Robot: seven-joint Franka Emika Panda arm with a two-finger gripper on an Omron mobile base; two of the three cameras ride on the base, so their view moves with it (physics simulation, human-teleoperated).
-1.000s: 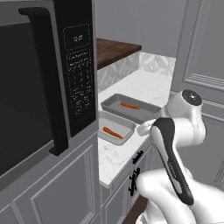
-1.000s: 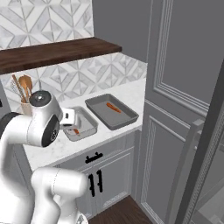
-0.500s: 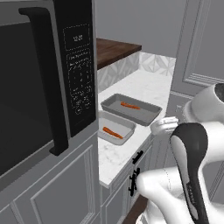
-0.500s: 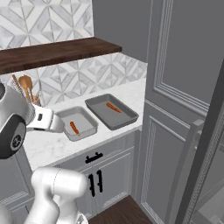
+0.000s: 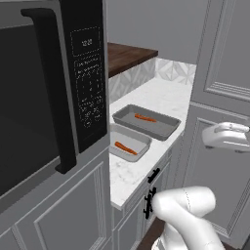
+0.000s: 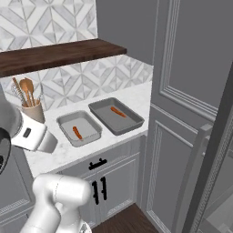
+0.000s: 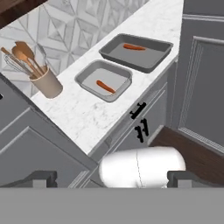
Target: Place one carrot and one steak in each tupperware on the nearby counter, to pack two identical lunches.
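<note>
grey tupperware (image 7: 103,81) (image 7: 136,51) x2, 1 carrot (image 7: 105,86) (image 7: 133,47) ea, apparently.

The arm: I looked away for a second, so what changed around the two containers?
The arm swung up and back from over the tupperware, out to the side; the gripper is open and holds nothing. One carrot stayed in each container, the second carrot in the farther one. Both containers kept their place on the counter.

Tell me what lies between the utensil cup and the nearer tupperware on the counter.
Bare white counter; hand view shows nothing between the utensil cup and the nearer tupperware.
</note>
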